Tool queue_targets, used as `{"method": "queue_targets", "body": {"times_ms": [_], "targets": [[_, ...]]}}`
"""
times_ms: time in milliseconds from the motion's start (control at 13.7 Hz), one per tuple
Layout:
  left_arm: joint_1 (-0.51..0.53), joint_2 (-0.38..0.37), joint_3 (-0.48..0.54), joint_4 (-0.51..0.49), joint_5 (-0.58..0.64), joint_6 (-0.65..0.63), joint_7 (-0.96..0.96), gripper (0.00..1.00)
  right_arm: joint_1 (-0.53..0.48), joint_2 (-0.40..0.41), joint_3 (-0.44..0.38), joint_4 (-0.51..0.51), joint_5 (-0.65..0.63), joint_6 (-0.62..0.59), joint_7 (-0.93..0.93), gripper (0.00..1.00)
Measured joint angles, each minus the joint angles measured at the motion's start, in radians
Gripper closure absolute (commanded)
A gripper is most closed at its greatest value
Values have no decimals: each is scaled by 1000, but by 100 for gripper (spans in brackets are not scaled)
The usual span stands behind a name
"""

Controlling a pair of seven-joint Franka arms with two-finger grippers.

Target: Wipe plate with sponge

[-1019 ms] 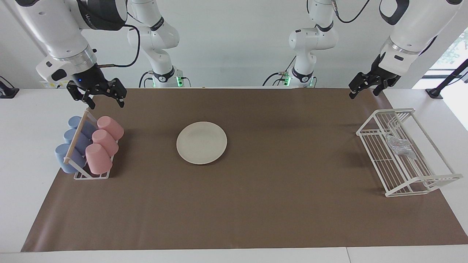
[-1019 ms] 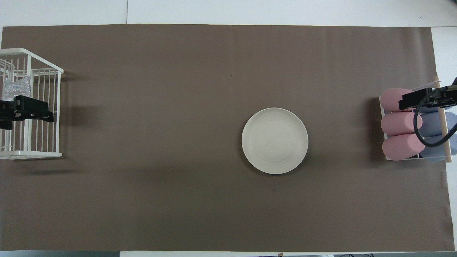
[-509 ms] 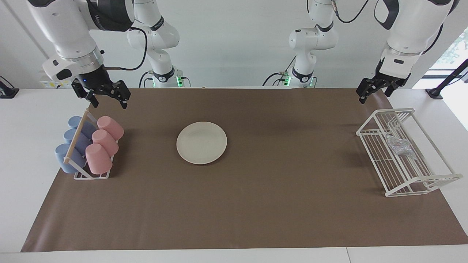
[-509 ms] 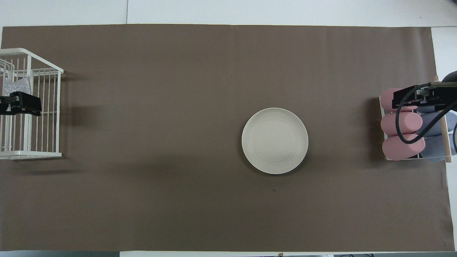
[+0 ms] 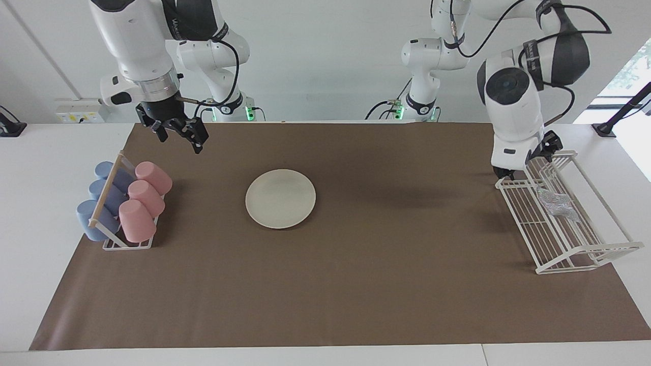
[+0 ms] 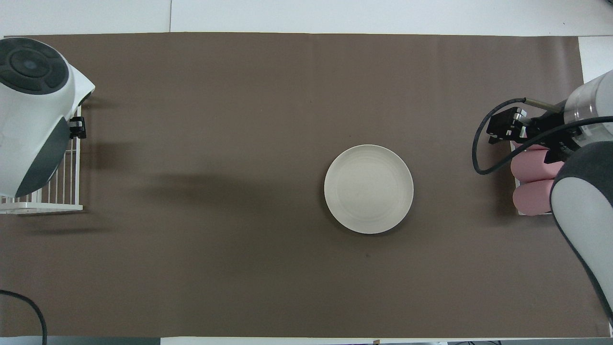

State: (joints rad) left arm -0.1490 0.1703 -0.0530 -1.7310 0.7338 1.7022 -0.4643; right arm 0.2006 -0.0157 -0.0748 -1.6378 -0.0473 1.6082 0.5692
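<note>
While crinkly silver sponge lies in wire rack, round plate bare.

Plate mid-frame in the facing view on the mat, cup rack at frame left, sponge in wire rack at frame right

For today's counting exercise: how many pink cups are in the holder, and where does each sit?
3. The pink cups lie in one row in the cup holder at the right arm's end: one nearest the robots, one in the middle, one farthest. None seems hidden.
</note>
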Motion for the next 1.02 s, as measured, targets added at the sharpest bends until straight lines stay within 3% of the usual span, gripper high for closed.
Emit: {"method": "queue_targets", "body": {"times_ms": [364, 655, 801, 873, 946, 1019], "targets": [[6, 114, 12, 0, 162, 63, -83, 0, 18, 35, 5, 52, 51, 5, 99, 0], [28, 138, 15, 2, 215, 75, -89, 0, 48, 152, 7, 209, 55, -41, 187, 0], [33, 138, 15, 3, 218, 87, -89, 17, 64, 229, 7, 317, 55, -77, 242, 0], [34, 138, 15, 4, 219, 90, -89, 18, 74, 258, 8, 355, 55, -83, 268, 0], [36, 138, 15, 4, 219, 95, -89, 27, 85, 282, 8, 386, 55, -85, 301, 0], [38, 139, 15, 4, 219, 109, -89, 46, 99, 300, 8, 409, 55, -91, 336, 0]]}}
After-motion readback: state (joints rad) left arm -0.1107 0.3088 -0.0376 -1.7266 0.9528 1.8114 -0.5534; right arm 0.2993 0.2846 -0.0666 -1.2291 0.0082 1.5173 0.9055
